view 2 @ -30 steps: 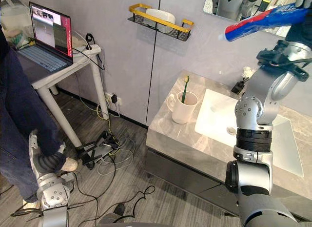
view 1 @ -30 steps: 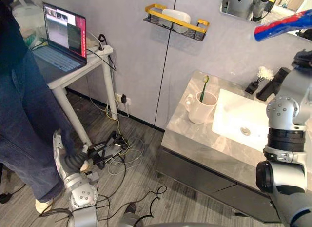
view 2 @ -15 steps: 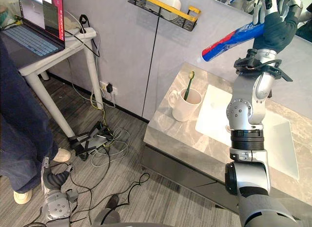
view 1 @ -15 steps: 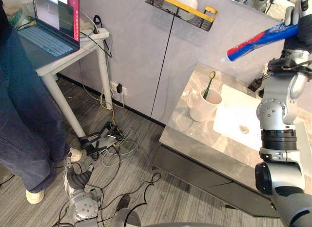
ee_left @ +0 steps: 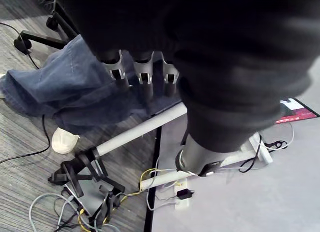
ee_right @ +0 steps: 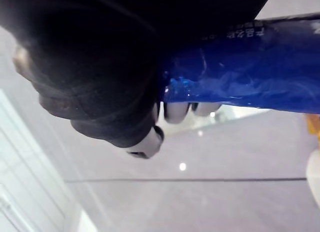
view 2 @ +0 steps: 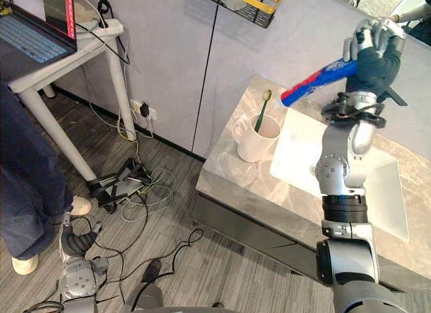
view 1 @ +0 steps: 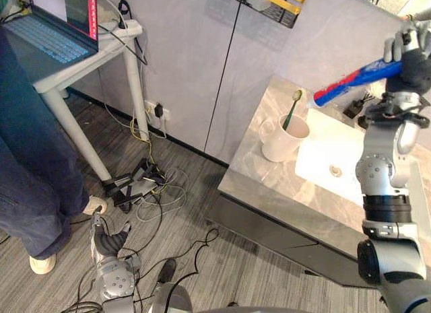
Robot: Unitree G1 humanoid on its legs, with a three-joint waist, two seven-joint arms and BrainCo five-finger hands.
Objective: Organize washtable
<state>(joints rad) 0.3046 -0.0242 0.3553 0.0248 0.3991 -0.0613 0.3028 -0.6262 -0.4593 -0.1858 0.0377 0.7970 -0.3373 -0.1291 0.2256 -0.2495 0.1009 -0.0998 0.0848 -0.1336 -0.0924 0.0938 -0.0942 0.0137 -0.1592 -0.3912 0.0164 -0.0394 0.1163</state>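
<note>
The right hand (view 2: pixel 372 56) holds a toothpaste tube (view 2: pixel 318 79) up above the washtable (view 1: pixel 268 186).

The grey marble washtable stands at the right against the wall, with a white sink (view 1: pixel 331 146) in it. On its far left corner stands a white mug (view 1: pixel 281 141) with a green toothbrush (view 1: pixel 291 108) leaning inside. The right hand's fingers are curled tightly around the blue end of the tube. The tube slants down to the left, and its red and white end is near the toothbrush head. The left hand (ee_left: pixel 143 77) hangs low near the floor at the left, fingers loose and holding nothing.
</note>
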